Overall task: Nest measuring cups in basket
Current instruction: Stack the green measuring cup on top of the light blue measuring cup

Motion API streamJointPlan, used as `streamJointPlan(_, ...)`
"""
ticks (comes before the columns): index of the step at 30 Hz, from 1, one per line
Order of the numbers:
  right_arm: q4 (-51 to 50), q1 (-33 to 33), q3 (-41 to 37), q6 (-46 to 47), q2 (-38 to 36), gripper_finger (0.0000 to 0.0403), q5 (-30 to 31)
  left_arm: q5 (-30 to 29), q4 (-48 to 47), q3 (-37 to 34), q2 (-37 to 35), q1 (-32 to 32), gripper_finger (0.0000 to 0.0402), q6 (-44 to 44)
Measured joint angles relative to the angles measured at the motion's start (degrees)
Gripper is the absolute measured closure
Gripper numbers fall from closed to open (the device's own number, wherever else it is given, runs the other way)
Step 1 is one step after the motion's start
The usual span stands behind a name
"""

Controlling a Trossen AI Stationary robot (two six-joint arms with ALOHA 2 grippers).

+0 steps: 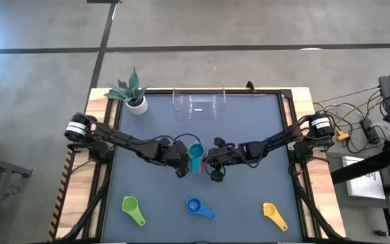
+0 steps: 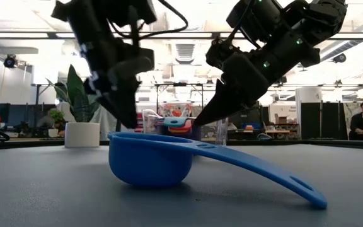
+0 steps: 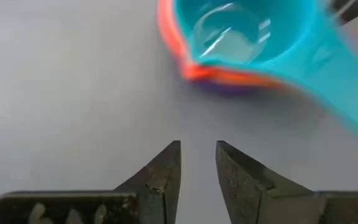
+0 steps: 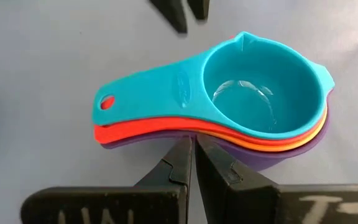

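The left gripper [image 1: 182,165] stands just left of the cup stack [image 1: 196,158] at mid-table, its fingers [image 3: 160,177] a narrow gap apart, holding nothing and clear of the cups. Its arm reaches in from the table's left edge, bent low over the mat.

The stack is nested: teal cup [image 4: 253,87] on top, then red, orange [image 4: 291,140], and purple [image 4: 272,155] at the bottom, handles together.

The right gripper [image 1: 212,165] is just right of the stack, jaws closed on nothing, tips beside the handles; contact cannot be told. Its arm comes from the right edge, also low.

The basket [image 1: 199,102] sits at the far edge, middle, with no cups seen in it. Along the near edge lie the green cup [image 1: 132,209], blue cup [image 1: 198,207] and yellow cup [image 1: 273,214], well apart.
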Motion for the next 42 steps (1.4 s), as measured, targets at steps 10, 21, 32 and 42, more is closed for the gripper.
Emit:
streamJointPlan(10, -3.0, 0.0, 0.0, -1.5, -0.8, 0.0390, 0.0, 1.5, -12.5, 0.0, -6.0, -7.8, 0.0318, -7.8)
streamJointPlan(21, -8.2, 0.8, -0.6, -2.1, -5.6, 0.0390, 0.0, 10.5, -21.6, 0.0, -8.0, -24.5, 0.0318, -24.4)
streamJointPlan(32, -7.7, 1.3, -0.8, -3.0, -6.8, 0.0390, 0.0, 19.7, -29.5, -0.1, -7.6, -31.7, 0.0309, -27.8)
streamJointPlan(42, -7.8, 2.3, -1.0, -3.0, -6.8, 0.0390, 0.0, 18.5, -29.0, -3.2, -7.6, -34.4, 0.0246, -32.7)
